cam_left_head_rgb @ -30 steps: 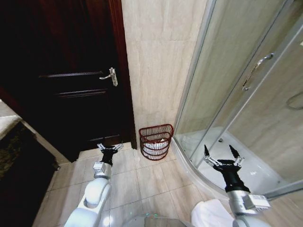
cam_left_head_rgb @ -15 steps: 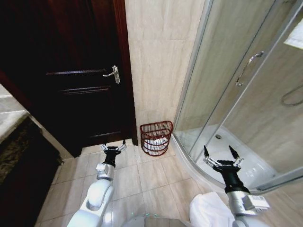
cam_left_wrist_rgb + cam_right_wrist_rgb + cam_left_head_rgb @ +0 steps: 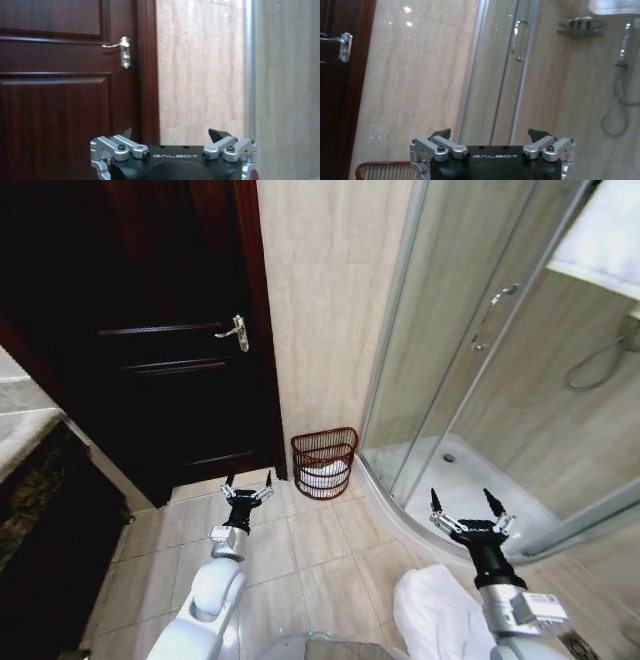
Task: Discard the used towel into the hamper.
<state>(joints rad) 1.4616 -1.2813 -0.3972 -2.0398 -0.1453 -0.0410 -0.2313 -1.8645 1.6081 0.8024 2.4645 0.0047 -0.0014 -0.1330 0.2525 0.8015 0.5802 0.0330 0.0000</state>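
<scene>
Facing the hamper (image 3: 324, 463) at the frame's centre, between the dark door (image 3: 150, 350) and the shower enclosure (image 3: 470, 380), we hold our left tool (image 3: 248, 484) and right tool (image 3: 466, 506) empty, jaws spread. We judge a straight approach best, staying off the shower curb. The head view shows white cloth inside the hamper; our right wrist view catches just its rim, lower left.

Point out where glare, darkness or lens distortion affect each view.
Head view: the wide lens bows the shower frame and door outward; the door side is very dark. Right wrist view: small light spots glare on the wall tile. Left wrist view: evenly lit, with a soft sheen on the door panels.
</scene>
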